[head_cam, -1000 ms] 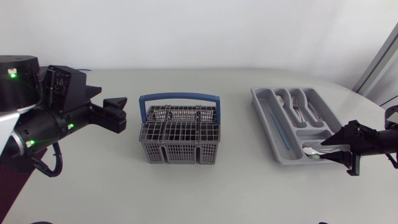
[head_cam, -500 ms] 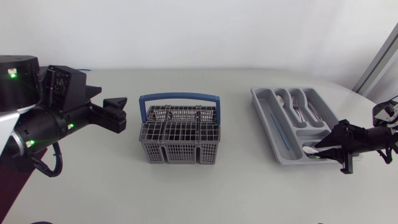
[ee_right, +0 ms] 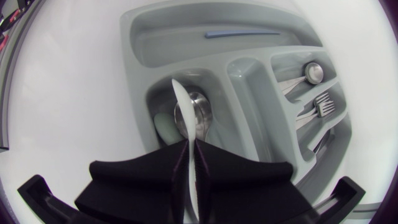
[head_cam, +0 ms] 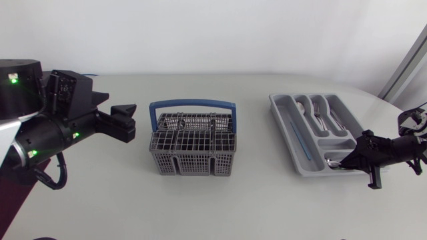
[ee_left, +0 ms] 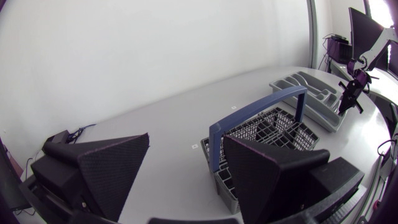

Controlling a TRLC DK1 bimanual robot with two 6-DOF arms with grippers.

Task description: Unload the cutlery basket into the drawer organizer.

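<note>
where seen from the right wrist view: right gripper clamped on a thin white utensil, edge-on, over the near compartment of the drawer organizer at table right. metal spoon lying in that compartment, under the utensil. forks in a far compartment. cutlery basket at table centre, blue handle upright. left gripper spread wide, just left of the basket, apart from it.

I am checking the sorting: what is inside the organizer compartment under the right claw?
A metal spoon and a pale utensil lie there. The right claw, shut on a white utensil, covers the rest.
</note>
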